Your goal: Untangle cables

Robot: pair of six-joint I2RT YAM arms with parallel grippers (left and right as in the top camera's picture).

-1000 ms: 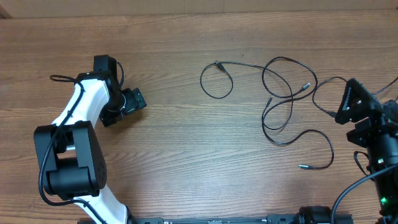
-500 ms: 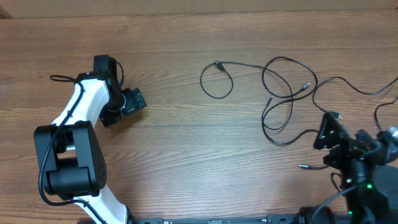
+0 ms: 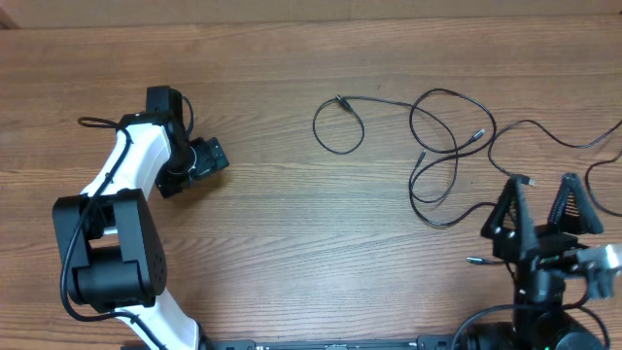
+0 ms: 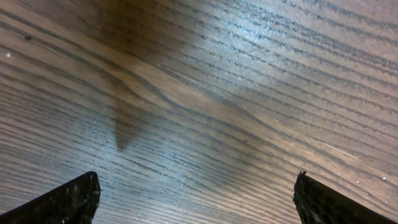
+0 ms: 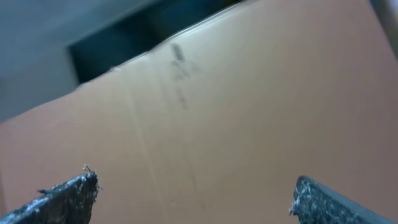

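Wood-grain tabletop (image 3: 272,243), brown, filling the overhead view edge to edge.

Item 1: cables (image 3: 434,146). Thin, black, lying flat on the wood in the upper right of the overhead frame. Spread as loose loops rather than bunched. One small loop (image 3: 338,128) toward upper centre, ending in a plug (image 3: 337,98). Larger loops to its right, overlapping and crossing one another at several places. One strand (image 3: 564,139) running off toward the right edge. One tail curving down to a plug end (image 3: 473,260) at lower right, near the right gripper's body.

Item 2: left gripper (image 3: 199,160). Mounted on the white-and-black left arm (image 3: 121,185), left part of the overhead frame, well apart from the cables. Pointed down at bare wood. In the left wrist view, fingertips (image 4: 68,199) at the two bottom corners, spread wide, only wood grain between them. Holding nothing.

Item 3: right gripper (image 3: 537,209). Lower right of the overhead frame, dark fingers (image 3: 505,209) splayed fully apart, wood and a cable's plug end showing in the gap. Nothing gripped. Nearest cable strand passing close by the finger on the picture's left; contact there impossible to judge. In the right wrist view, fingertips at the bottom corners, facing a plain brown panel (image 5: 249,112) with a faint crease and a dark gap (image 5: 118,43) at upper left.
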